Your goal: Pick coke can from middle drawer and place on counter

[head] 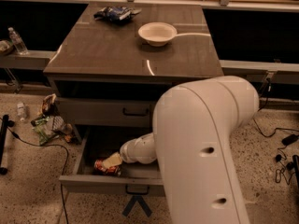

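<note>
A speckled floor runs under a grey cabinet whose glossy counter (107, 55) carries a white bowl (157, 33) and a crumpled snack bag (113, 14) near the back edge. Below, the middle drawer (105, 185) stands pulled out, and the coke can (103, 167) lies on its side inside, towards the front left corner.

The robot's bulky white arm (201, 143) reaches down into the drawer, and the tool (112, 161) sits right at the can, touching or just over its upper side. Whether it is spread or pinching the can I cannot tell.

The can is probably light, with thin walls that dent under a hard squeeze, and its painted skin is smooth and likely to slip or roll. The best hold would be across the middle of the round body, firm but not crushing, not at the silvery ends.
</note>
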Tool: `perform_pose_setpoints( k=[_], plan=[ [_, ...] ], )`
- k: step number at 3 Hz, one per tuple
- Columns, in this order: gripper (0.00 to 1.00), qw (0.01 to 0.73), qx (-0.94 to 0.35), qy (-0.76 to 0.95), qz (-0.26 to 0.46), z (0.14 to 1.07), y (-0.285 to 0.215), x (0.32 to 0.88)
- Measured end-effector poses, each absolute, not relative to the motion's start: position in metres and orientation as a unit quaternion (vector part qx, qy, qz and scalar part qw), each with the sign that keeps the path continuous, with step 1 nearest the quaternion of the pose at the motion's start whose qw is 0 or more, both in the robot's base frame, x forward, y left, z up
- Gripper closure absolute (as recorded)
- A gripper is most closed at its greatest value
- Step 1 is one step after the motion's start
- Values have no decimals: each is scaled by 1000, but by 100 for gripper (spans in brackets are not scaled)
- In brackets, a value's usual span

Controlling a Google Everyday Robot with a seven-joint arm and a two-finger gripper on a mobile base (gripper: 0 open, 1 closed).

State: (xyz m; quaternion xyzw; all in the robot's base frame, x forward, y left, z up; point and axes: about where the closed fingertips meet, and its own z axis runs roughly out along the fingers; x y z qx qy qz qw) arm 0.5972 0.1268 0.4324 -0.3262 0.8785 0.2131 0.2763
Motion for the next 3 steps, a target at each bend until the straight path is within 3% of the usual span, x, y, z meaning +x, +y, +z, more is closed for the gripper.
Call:
perform_pose_setpoints(
  k=[3],
  plan=[
    [0, 318, -393, 843, 185, 410, 178, 611]
  ],
)
